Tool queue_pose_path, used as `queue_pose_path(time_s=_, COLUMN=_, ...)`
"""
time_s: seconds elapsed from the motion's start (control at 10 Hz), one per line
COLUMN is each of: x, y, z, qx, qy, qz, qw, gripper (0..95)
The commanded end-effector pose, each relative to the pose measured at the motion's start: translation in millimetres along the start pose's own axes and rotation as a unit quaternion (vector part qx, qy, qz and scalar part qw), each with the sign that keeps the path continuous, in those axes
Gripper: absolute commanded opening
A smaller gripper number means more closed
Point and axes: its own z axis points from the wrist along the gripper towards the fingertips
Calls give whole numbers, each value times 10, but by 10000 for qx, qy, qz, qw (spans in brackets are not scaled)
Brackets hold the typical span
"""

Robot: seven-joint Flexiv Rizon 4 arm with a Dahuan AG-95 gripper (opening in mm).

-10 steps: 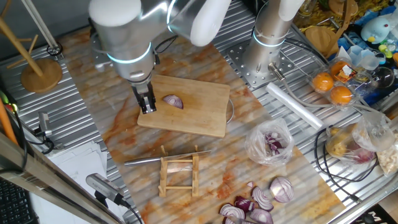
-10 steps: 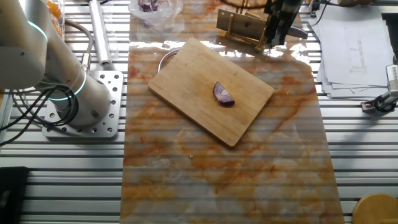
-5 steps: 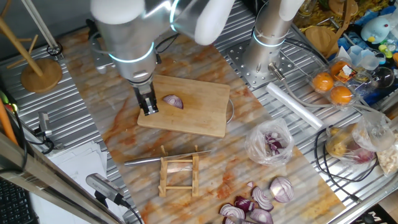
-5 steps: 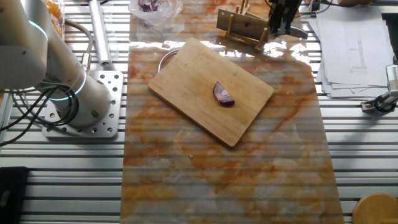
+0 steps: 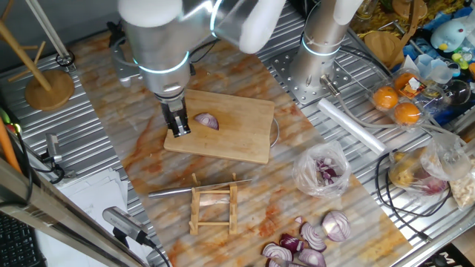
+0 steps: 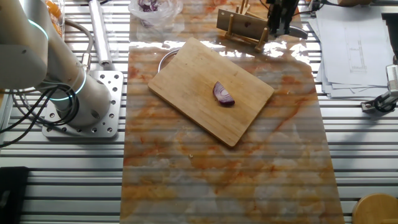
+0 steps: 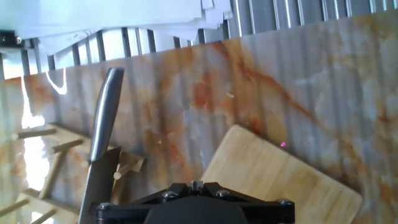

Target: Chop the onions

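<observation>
A small red-purple onion wedge [image 5: 207, 121] lies on the wooden cutting board [image 5: 237, 141]; both also show in the other fixed view, the wedge [image 6: 224, 94] on the board [image 6: 193, 71]. My gripper [image 5: 177, 127] hangs in the air, shut and empty, to the wedge's left and apart from it. In the other fixed view the gripper [image 6: 280, 18] is over the wooden knife rack [image 6: 242, 26]. The hand view shows the shut fingertips [image 7: 196, 185], the knife [image 7: 103, 121] on the rack and a corner of the board [image 7: 273, 180]. The knife [image 5: 197, 188] rests across the rack [image 5: 214, 209].
Bigger onion halves and slices [image 5: 312, 241] lie at the front right. A clear bag with onion pieces [image 5: 320, 169] sits right of the board. Oranges [image 5: 397, 104] and clutter fill the far right. A wooden stand [image 5: 48, 85] is at the left, papers [image 6: 354, 50] beside the mat.
The arm has drifted slightly; in the other fixed view the gripper has risen a little above the knife rack. The wedge, board and knife have not moved.
</observation>
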Motion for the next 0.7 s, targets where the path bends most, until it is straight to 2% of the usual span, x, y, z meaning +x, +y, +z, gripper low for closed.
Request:
queue_pose_path(time_s=0.1, x=-4, y=4, z=3, qx=-150, qy=513, qz=259, qw=9982, gripper=0)
queue_pose_path(time_s=0.2, x=-4, y=4, z=3, qx=-163, qy=543, qz=63, qw=9984, gripper=0)
queue_pose_path(time_s=0.4, x=-4, y=4, z=3, qx=-214, qy=610, qz=43, qw=9979, gripper=0)
queue_pose_path(time_s=0.7, x=-4, y=4, z=3, qx=-123, qy=679, qz=62, qw=9976, gripper=0)
